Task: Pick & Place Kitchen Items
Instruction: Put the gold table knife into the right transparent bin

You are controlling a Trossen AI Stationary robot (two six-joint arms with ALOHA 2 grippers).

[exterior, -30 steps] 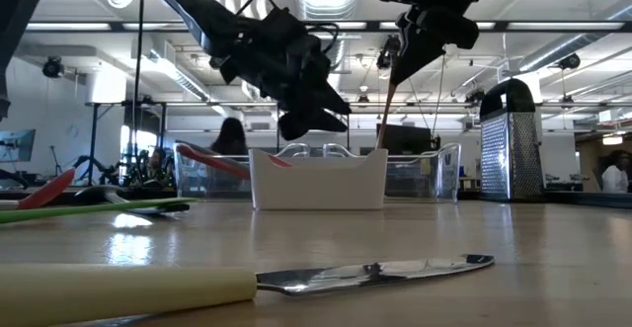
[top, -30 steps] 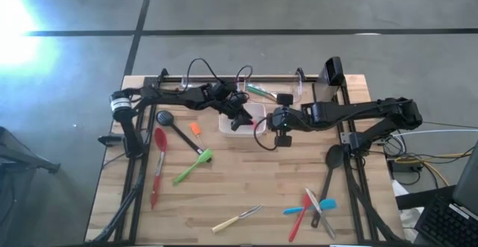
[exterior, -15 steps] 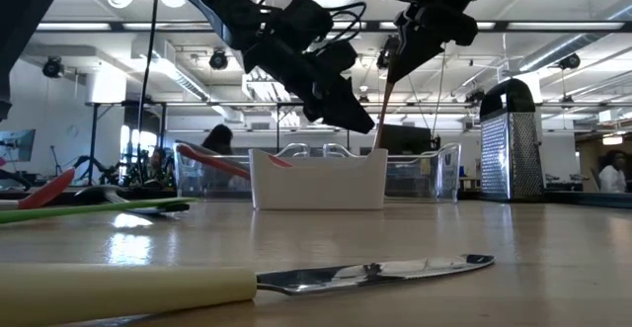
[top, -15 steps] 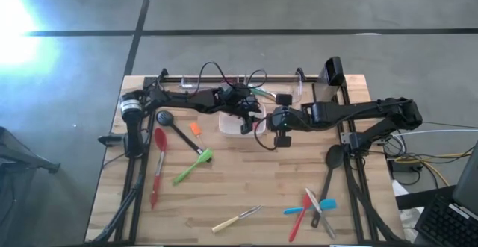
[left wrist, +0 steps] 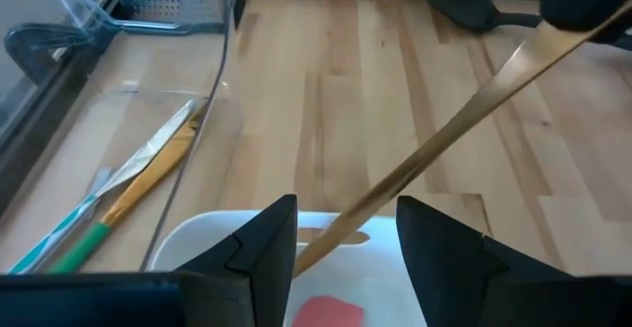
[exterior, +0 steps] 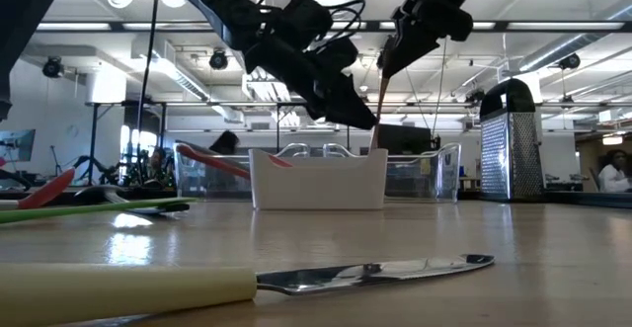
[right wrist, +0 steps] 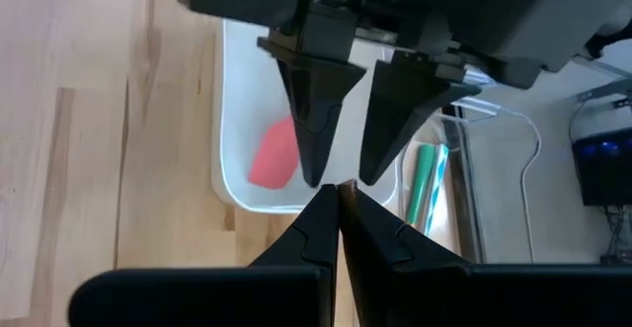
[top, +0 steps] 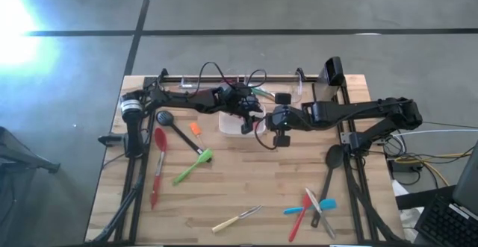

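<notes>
A: Right gripper (right wrist: 338,194) is pinched tight on a slim tan wooden-looking utensil handle (left wrist: 444,134); its lower end sits in the white rectangular dish (top: 237,127), beside a pink spatula head (right wrist: 275,155). Left gripper (left wrist: 346,230) has its fingers apart, straddling that handle over the dish.

B: Risk?

A: I'd say both grippers crowd one handle; if the left closes off-centre it could lever the stick loose or tip the dish.

B: View differences?

A: The left wrist view best shows the green-and-gold utensils (left wrist: 114,197) inside the clear plastic bin (left wrist: 212,80). The high view best shows the other utensils, well apart on the wooden table (top: 246,180).
</notes>
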